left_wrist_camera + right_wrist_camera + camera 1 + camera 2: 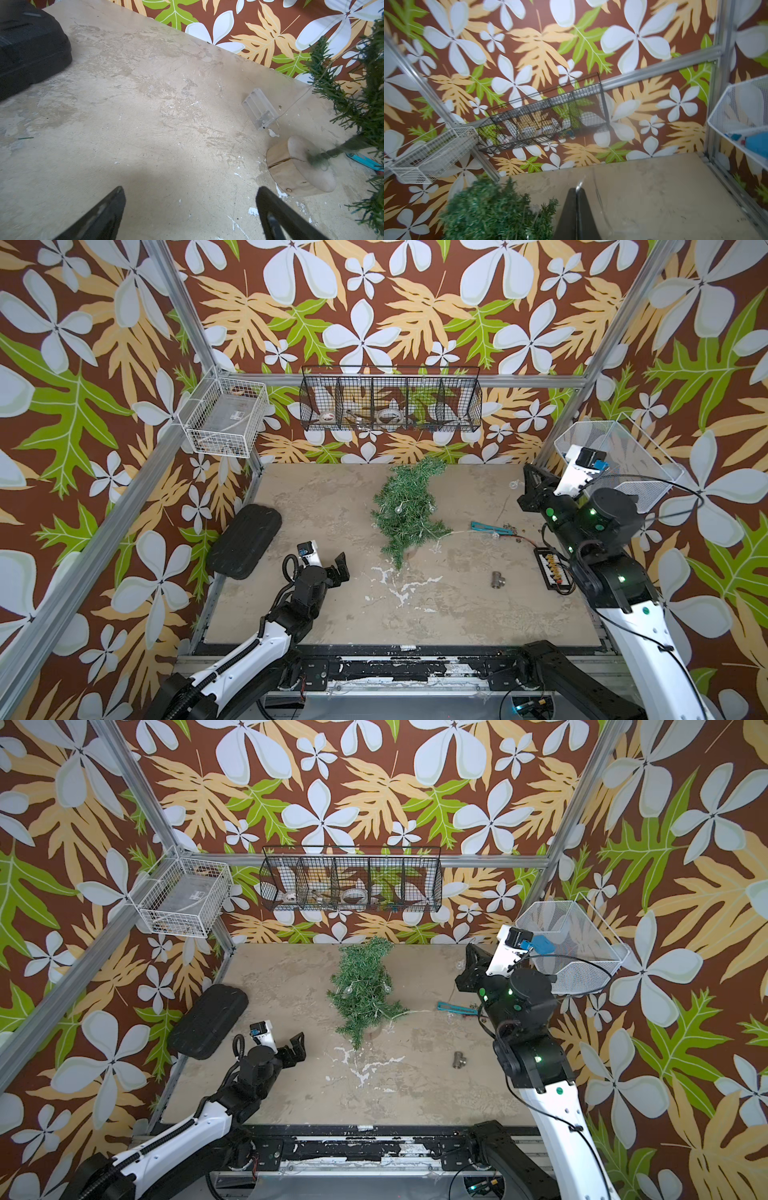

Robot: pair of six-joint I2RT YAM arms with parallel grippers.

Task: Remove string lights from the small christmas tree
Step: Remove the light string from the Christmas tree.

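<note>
Right wrist: R jaws pinch string lights (579,184); left wrist: L jaws spread wide.

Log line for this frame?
left gripper: open, empty | right gripper: shut on string lights | small christmas tree: lights on it

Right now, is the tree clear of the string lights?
No, bulbs of the string lights hang among branches of the small christmas tree.

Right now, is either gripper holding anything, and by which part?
The right gripper appears to pinch the string lights by the thin wire at its fingertips; the left gripper is open and empty.
</note>
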